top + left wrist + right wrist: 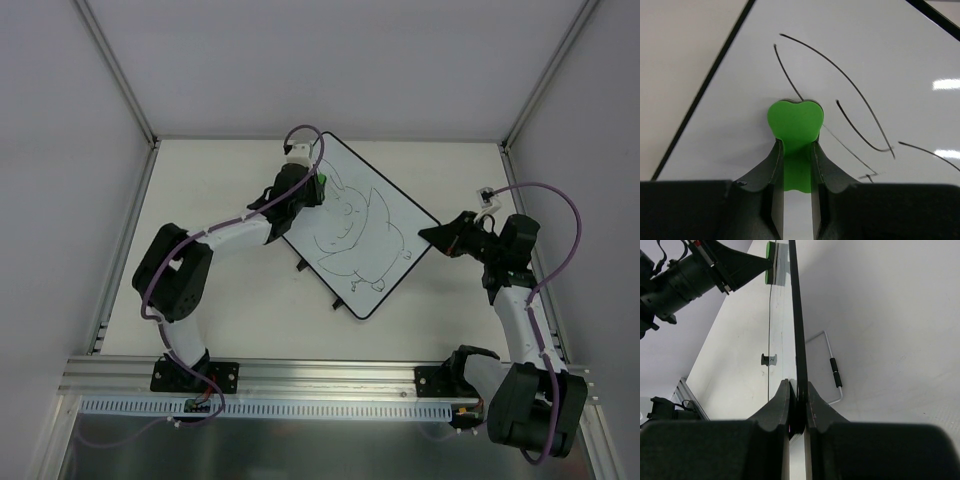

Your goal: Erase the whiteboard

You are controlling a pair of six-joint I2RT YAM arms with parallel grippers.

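Whiteboard (395, 205): thin black frame, set diagonal, cartoon drawing (350, 235).

The whiteboard (345, 165) is held up over the desk (220, 190), a little behind its middle. It is turned so that its corners point to the back, the right, the front and the left. The left pincer (316, 186) is over the back-left part of the board, near the back corner, and it grips the eraser (795, 119) between its fingers. The eraser touches the board just beside the upper lines of the drawing (350, 235). The right pincer (430, 236) is at the right corner of the board, clamped on its edge, with one finger on each side of it.
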